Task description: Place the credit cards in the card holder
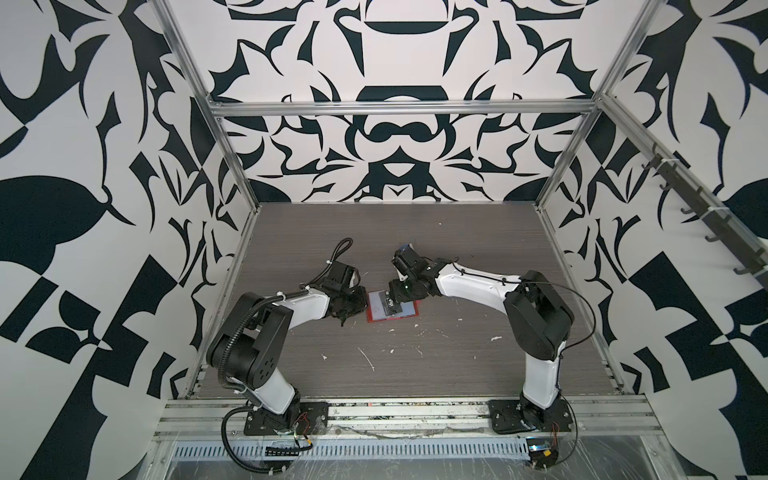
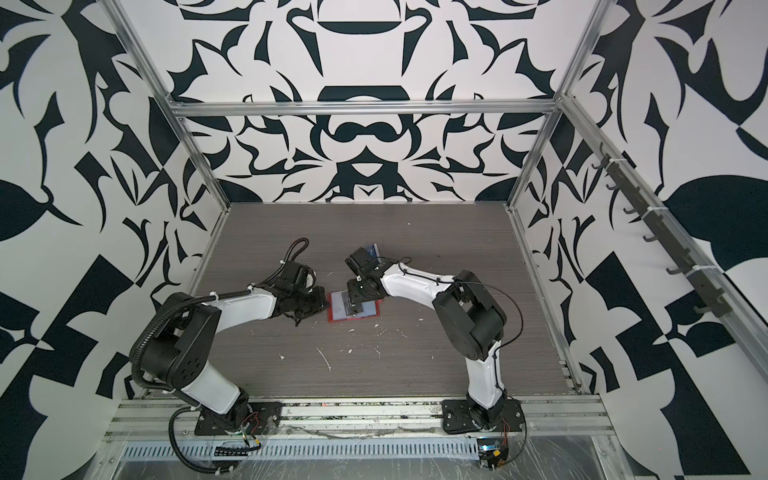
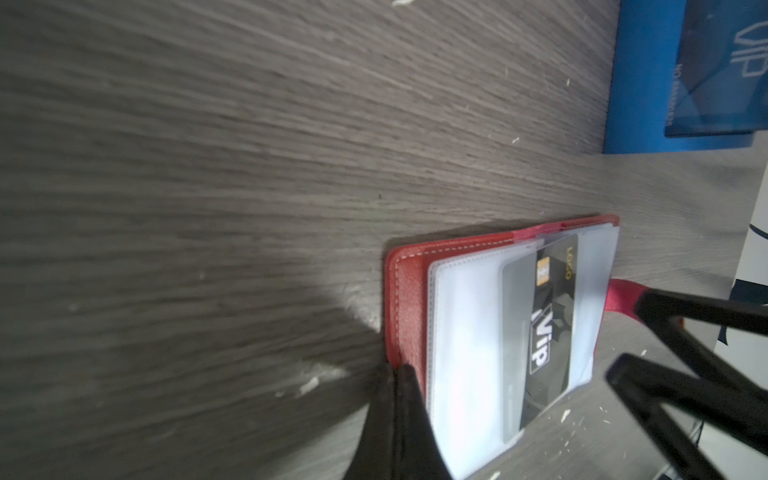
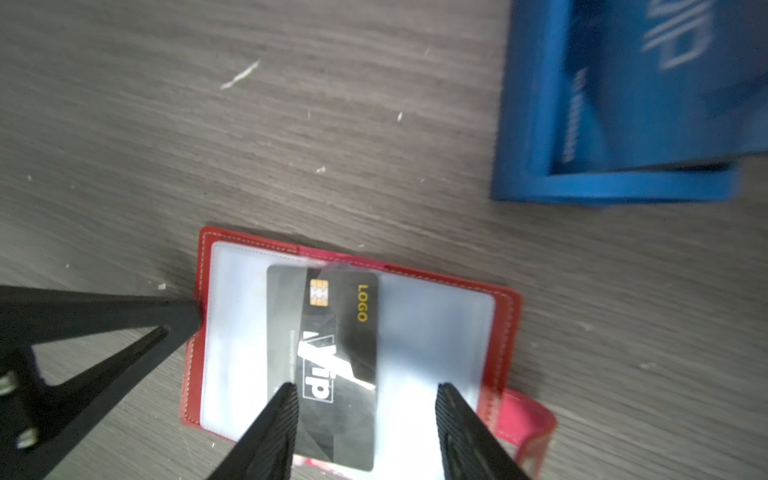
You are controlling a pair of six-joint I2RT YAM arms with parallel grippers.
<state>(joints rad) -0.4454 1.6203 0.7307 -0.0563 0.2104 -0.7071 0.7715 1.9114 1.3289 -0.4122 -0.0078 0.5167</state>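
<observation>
The card holder lies open on the table, red with clear sleeve pages, and shows in both top views. A dark credit card marked VIP lies across its middle, one long side tucked under a clear sleeve. My left gripper is shut, its tips resting on the holder's outer red edge. My right gripper hovers open over the holder; one fingertip is above the card, the other over the bare sleeve. It grips nothing. A blue credit card stands in the blue rack.
The blue rack stands on the table just behind the holder, half hidden by the right wrist in both top views. The holder's red snap tab sticks out beside the right gripper. White flecks dot the grey wood-grain table.
</observation>
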